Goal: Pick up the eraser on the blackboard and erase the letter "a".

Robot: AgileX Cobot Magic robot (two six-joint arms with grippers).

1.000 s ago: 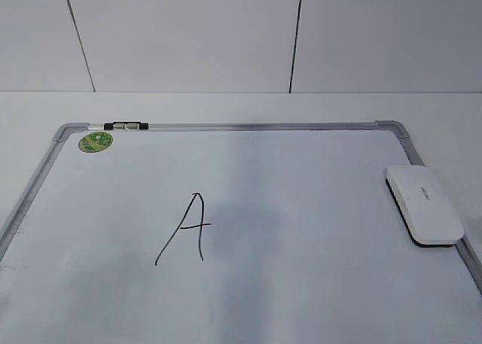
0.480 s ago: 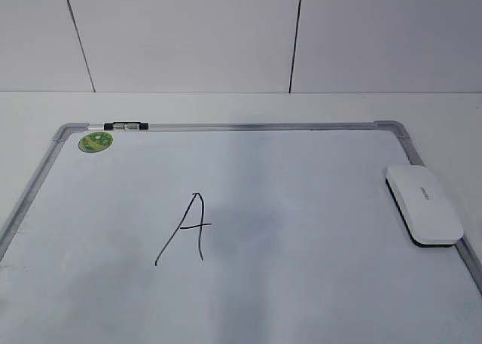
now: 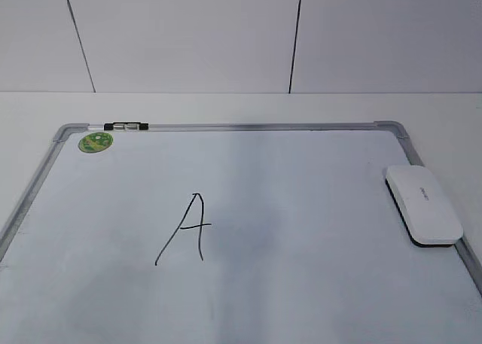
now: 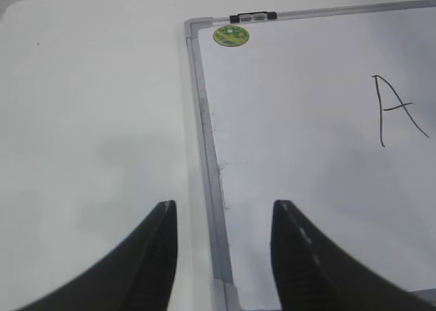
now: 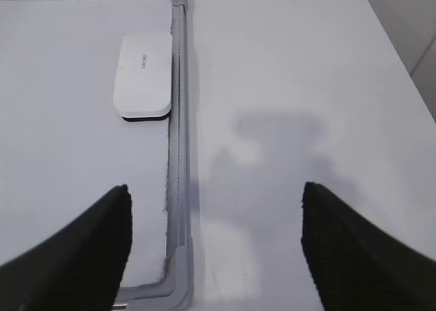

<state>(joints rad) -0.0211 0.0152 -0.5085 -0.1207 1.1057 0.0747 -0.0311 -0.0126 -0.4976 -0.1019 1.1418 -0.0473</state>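
The eraser [image 3: 424, 205], a white rounded block with a black underside, lies on the blackboard [image 3: 248, 126] against its right frame. It also shows in the right wrist view [image 5: 143, 74], ahead and left of my open, empty right gripper [image 5: 216, 188], which hangs over the board's near right corner [image 5: 178, 154]. My open, empty left gripper [image 4: 225, 205] straddles the board's left frame [image 4: 204, 120]. No lowercase "a" is in view. An angular capital A [image 3: 188, 227] is drawn left of the board's middle and also shows in the left wrist view [image 4: 395, 110]. Neither gripper shows in the exterior view.
A round green sticker [image 3: 96, 141] sits at the board's far left corner, next to a black clip [image 3: 126, 125] on the top frame. The board lies on a white table [image 3: 226, 107] with a panelled wall behind. The table's right edge [image 5: 402, 52] shows in the right wrist view.
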